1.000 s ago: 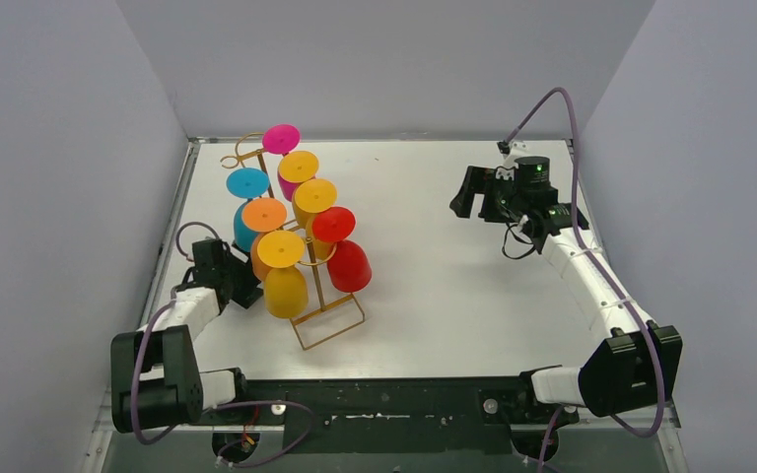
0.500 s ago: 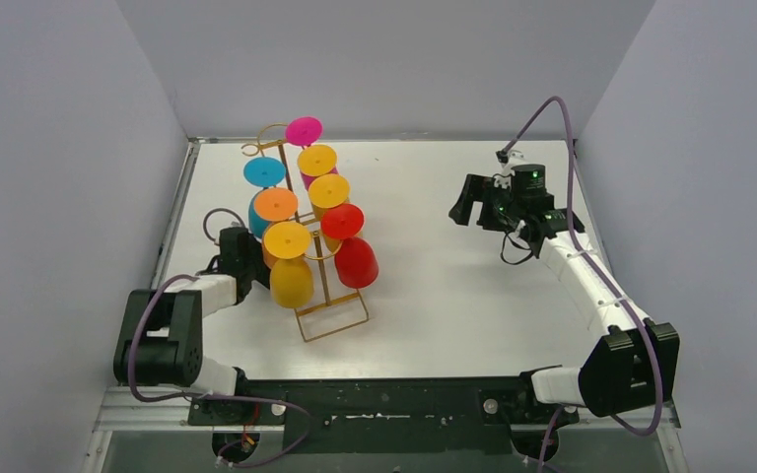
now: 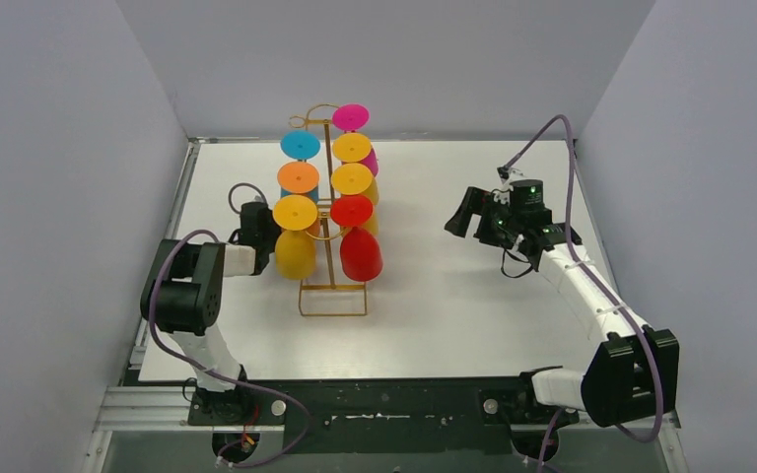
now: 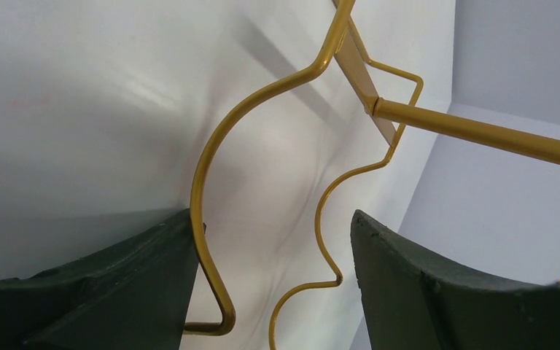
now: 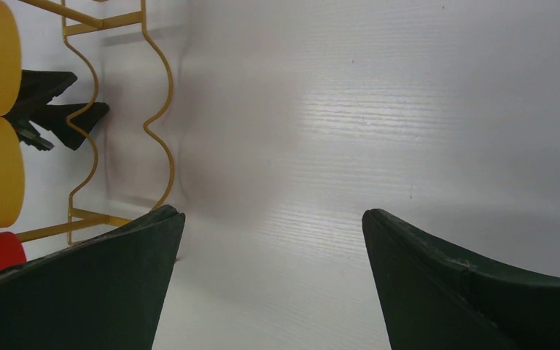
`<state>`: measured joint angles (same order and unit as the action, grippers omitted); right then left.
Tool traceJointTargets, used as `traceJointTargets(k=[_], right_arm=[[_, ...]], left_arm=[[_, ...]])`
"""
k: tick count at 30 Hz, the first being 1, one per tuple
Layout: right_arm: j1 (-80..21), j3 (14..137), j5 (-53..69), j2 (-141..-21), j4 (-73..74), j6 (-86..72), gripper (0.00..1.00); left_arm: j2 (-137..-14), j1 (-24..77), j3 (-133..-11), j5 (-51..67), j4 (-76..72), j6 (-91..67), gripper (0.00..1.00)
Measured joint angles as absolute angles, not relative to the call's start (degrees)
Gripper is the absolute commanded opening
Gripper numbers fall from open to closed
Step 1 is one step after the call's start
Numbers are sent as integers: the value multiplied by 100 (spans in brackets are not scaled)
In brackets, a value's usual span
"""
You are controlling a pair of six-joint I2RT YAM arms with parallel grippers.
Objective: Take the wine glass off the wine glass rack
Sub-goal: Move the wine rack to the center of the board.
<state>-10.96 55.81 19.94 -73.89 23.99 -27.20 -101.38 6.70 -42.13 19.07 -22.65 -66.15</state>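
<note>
Moved over the last second: wine glass rack (image 3: 333, 286), formerly standing askew, now square to the overhead camera and further from the left wall. The left arm has swung in with it. The right gripper (image 5: 271, 213) sits a little nearer the rack than before.

Item 1. Wine glass rack: gold wire, upright on the white table (image 3: 473, 325), rectangular base loop towards the arm bases.

Item 2. Wine glasses, seven, all hanging bowl-down on the rack's hook arms. Left of the post: blue wine glass (image 3: 300, 145), orange wine glass (image 3: 298, 177), yellow wine glass (image 3: 295, 251). Right of the post: magenta wine glass (image 3: 351, 117), two more yellow, red wine glass (image 3: 360, 258).

Item 3. Left gripper (image 4: 271, 215): low at the rack's left side, just beside the yellow wine glass. Jaws fairly wide, straddling the wavy base wires; one finger touches a wire, the other stands apart. No glass held.

Item 4. Right gripper: well to the right of the rack, jaws spread wide over bare table.
</note>
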Motion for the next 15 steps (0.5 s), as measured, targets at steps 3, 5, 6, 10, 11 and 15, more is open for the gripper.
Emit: traceJointTargets(k=[3, 5, 6, 10, 11, 15], right_arm=[[-1096, 5557, 2150, -7273, 2272, -2882, 100], [-1096, 5551, 2307, -7183, 2152, -2995, 100], [-1096, 5540, 2383, -7146, 2078, -3048, 100], [-1096, 5413, 2834, -6897, 1671, -3371, 100], [-1098, 5408, 2971, -6860, 1588, -3422, 100], [-1160, 5408, 3363, -6689, 1240, -3632, 100]], left_arm=[[-10433, 685, -4495, 2027, -2375, -6628, 73], [-10558, 685, -4641, 2069, -2383, -6619, 75], [-10597, 687, -4696, 2082, -2383, -6613, 76], [-10621, 674, -4751, 2112, -2368, -6532, 78], [-10619, 659, -4748, 2126, -2368, -6517, 79], [-10486, 456, -4571, 2150, -2416, -6368, 82]])
